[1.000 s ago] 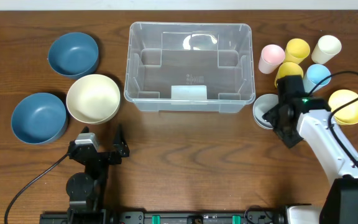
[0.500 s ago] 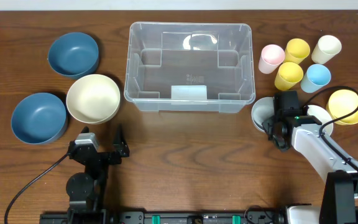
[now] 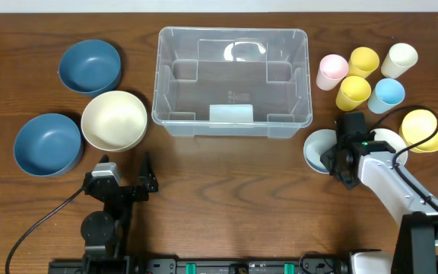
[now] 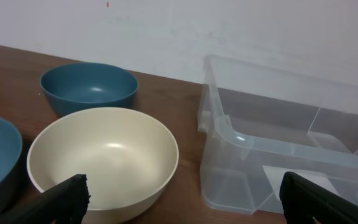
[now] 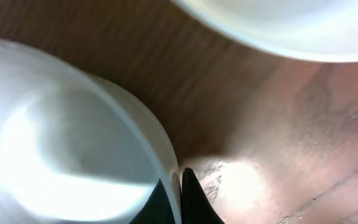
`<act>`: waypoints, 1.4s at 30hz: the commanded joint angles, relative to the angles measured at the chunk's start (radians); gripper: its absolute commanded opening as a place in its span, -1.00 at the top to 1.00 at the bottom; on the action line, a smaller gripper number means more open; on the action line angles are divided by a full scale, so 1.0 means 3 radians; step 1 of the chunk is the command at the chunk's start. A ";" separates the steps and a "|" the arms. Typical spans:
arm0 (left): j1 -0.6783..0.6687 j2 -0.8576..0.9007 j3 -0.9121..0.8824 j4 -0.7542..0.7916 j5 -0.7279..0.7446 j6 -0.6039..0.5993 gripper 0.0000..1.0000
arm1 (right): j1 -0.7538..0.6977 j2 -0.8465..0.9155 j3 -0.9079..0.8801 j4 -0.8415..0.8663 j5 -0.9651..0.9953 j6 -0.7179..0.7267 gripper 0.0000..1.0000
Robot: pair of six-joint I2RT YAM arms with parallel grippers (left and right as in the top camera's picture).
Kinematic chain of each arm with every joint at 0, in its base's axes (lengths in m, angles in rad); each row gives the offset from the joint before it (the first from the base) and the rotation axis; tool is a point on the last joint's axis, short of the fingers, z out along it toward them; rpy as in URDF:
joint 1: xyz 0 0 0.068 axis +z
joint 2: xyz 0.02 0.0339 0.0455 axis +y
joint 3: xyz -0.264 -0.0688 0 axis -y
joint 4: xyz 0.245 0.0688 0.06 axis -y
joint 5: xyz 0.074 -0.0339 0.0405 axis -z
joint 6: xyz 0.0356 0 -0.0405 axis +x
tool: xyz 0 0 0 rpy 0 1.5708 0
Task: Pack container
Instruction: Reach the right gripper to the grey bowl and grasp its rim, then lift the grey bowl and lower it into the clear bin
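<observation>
The container (image 3: 158,76), a large clear bin, stands empty at the back middle of the table; its near corner (image 4: 229,134) shows in the left wrist view. My right gripper (image 3: 339,157) is shut on the right rim of a pale grey bowl (image 3: 316,150), right of the bin's front corner. The right wrist view shows the thin rim of this bowl (image 5: 61,143) pinched by my right gripper (image 5: 178,182), one finger inside and one outside. My left gripper (image 3: 125,169) stands open and holds nothing, just in front of a cream bowl (image 3: 114,120).
Two blue bowls (image 3: 90,65) (image 3: 47,144) sit at the left. Several coloured cups (image 3: 364,61) cluster at the back right. A yellow bowl (image 3: 423,129) and a white bowl (image 3: 390,140) lie beside my right arm.
My right gripper has dropped onto the pale grey bowl's rim and shut on it. The bowl has shifted slightly left and forward. The left arm has not moved.
</observation>
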 commanded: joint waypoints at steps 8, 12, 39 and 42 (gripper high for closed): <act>-0.0013 -0.0020 -0.0076 -0.0079 0.0013 0.0018 -0.96 | 0.0045 -0.0056 -0.0033 -0.0108 -0.1019 -0.1181 0.98; -0.0013 -0.0020 -0.0076 -0.0079 0.0013 0.0018 -0.96 | 0.0219 -0.0153 -0.0027 -0.0206 -0.1300 -0.1461 0.97; -0.0013 -0.0020 -0.0076 -0.0079 0.0013 0.0018 -0.96 | 0.1470 0.0441 0.3497 -0.1982 -0.0429 -0.2045 0.98; -0.0013 -0.0019 -0.0076 -0.0079 0.0013 0.0018 -0.96 | 0.1350 0.0851 0.4102 -0.2122 -0.0357 -0.2096 0.98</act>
